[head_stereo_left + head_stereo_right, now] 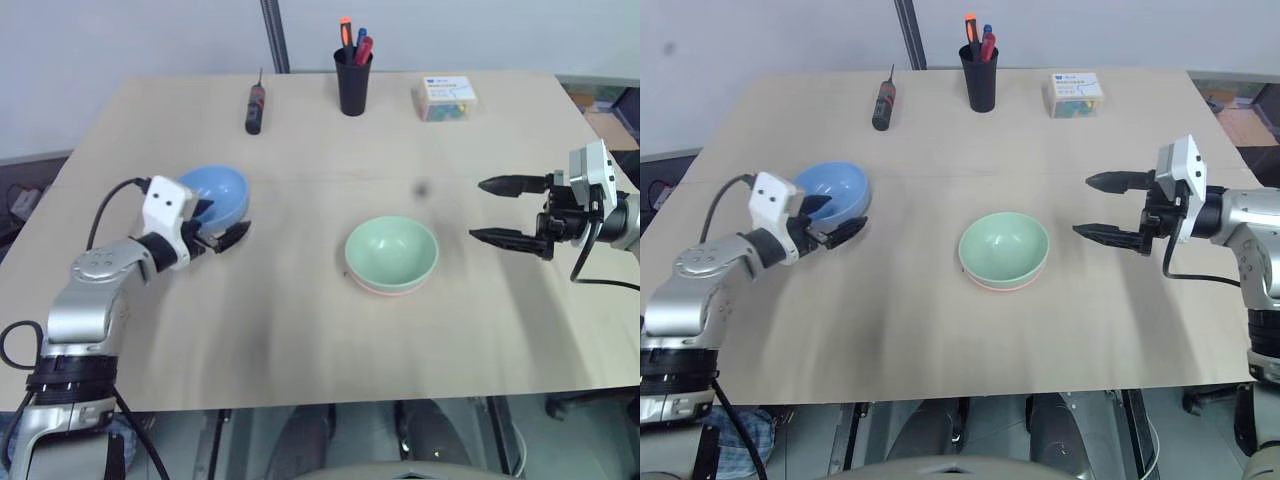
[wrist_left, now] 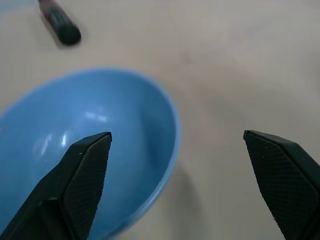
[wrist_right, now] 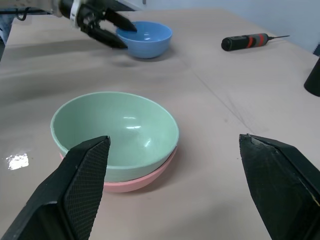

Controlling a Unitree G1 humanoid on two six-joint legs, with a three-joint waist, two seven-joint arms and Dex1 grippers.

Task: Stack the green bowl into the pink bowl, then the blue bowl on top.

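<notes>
The green bowl [image 1: 392, 250] sits nested in the pink bowl [image 3: 135, 183] at the table's middle; just a pink rim shows beneath it. To the left stands the blue bowl [image 1: 215, 195], upright on the table. My left gripper [image 1: 222, 226] is open at the blue bowl's near rim, one finger over the bowl's inside and the other outside it, as the left wrist view shows with the blue bowl [image 2: 90, 150] between the jaws. My right gripper [image 1: 498, 210] hangs open to the right of the stacked bowls, holding nothing.
At the table's far edge lie a black and red screwdriver [image 1: 255, 106], a black cup of pens [image 1: 353, 75] and a small box [image 1: 446, 98]. Bare tabletop [image 1: 300, 340] lies between the bowls and along the near edge.
</notes>
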